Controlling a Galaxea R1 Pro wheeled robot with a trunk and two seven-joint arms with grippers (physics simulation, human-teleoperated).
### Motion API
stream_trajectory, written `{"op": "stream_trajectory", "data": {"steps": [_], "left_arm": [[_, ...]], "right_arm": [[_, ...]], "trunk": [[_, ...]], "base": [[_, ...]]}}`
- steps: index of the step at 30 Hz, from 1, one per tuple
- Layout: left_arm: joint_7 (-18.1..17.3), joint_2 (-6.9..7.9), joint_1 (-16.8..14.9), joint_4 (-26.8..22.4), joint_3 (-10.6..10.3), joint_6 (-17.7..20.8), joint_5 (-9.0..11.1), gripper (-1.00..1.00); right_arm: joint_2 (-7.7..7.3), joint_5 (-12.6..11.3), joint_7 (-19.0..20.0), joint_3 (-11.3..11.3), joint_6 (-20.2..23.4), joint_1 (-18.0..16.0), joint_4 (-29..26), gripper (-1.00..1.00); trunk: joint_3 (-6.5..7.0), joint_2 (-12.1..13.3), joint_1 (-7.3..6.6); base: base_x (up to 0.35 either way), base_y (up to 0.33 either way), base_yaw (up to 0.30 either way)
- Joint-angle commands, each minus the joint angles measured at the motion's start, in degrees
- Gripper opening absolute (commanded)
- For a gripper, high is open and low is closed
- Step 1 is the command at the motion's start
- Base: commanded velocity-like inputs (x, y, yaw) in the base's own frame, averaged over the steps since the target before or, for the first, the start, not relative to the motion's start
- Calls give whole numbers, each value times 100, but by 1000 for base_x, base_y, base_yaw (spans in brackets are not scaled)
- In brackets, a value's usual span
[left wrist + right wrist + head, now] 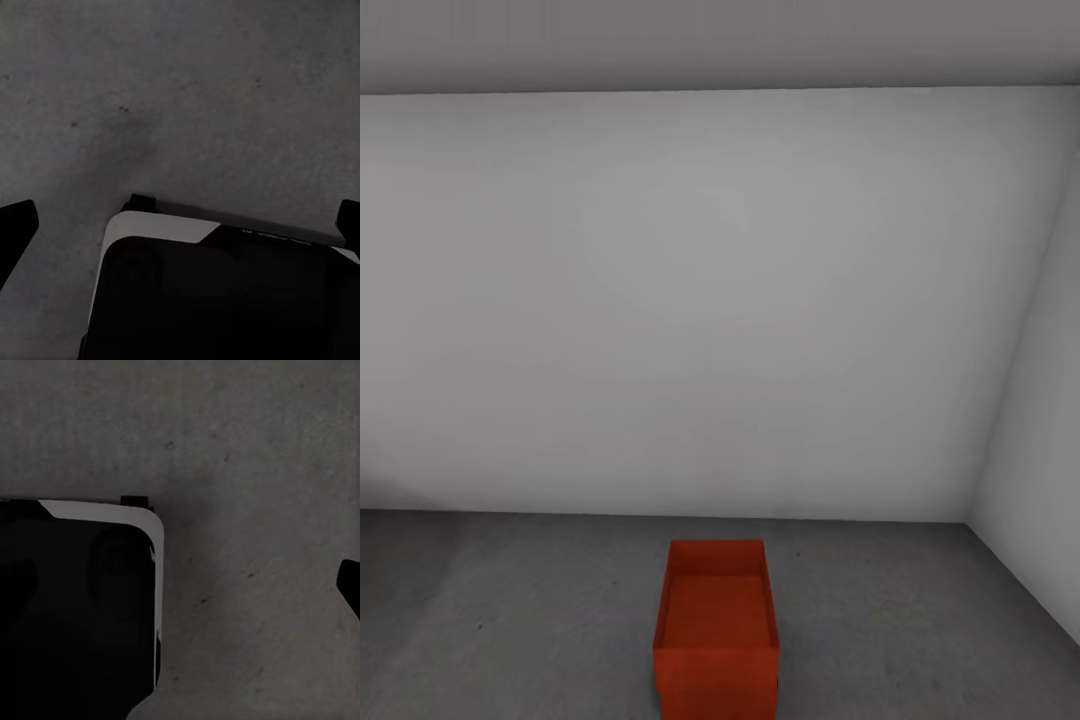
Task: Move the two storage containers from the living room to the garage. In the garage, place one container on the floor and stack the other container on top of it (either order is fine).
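Note:
One orange-red storage container stands on the dark grey concrete floor of the garage, low in the middle of the head view, its open top facing up and nothing inside. Its lower front runs off the frame's edge, so I cannot tell whether a second bin sits under it. In the left wrist view my left gripper hangs open over bare concrete, with dark fingertips at both sides. My right gripper is also open above the floor, one fingertip showing at the frame's edge. Neither holds anything.
A plain white-grey wall rises behind the bin, meeting a side wall at the right corner. My own black base with its white rim shows under the left gripper, and the base shows under the right one as well.

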Motion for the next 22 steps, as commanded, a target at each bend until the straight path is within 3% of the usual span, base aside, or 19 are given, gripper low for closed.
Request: {"op": "stream_trajectory", "data": {"steps": [1,22], "left_arm": [[10,8,-1,1,29,-4,16,100],[10,18,-1,1,15,-4,0,100]], "right_arm": [[5,22,-18,22,-25,-6,18,100],[42,43,-71,18,-84,-6,-6,100]], "trunk": [[-2,-4,2],[-2,-4,2]], "base": [[0,0,0],[0,0,0]]}}
